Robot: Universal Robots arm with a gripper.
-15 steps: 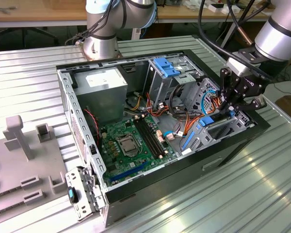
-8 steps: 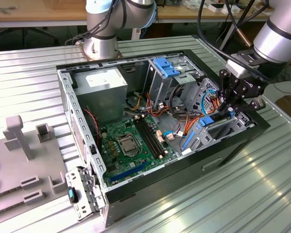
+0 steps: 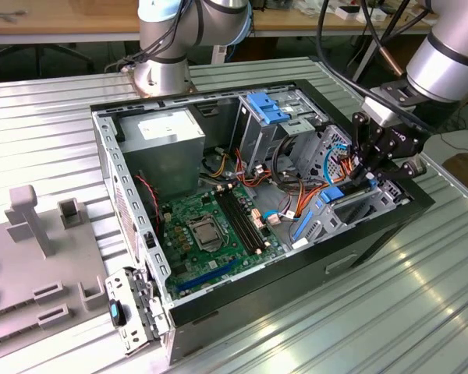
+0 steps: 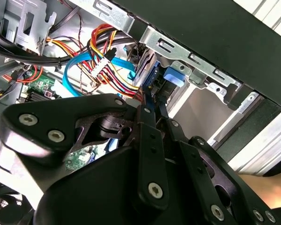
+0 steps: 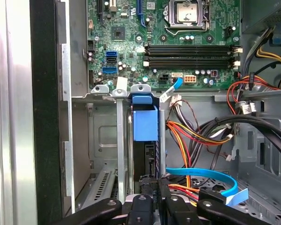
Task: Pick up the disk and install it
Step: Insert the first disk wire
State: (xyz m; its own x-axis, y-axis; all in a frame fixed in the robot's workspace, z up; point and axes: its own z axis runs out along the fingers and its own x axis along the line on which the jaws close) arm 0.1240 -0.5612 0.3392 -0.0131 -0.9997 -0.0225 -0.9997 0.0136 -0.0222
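Hanging at the exterior view's right over the open computer case (image 3: 218,308), the gripper (image 3: 372,175) has its fingers (image 4: 148,137) pinched narrow on the disk (image 5: 145,123), which stands edgewise in the drive cage (image 5: 123,140). The print on the power supply's (image 3: 175,152) white label (image 3: 162,127) is too small to read.

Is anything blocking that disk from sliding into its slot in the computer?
Nothing visible does. In the first wrist view the disk, gripped by the end effector, sits between the drive bay's metal rails. The coloured wires and the blue cable lie beside the bay, not in the slot.
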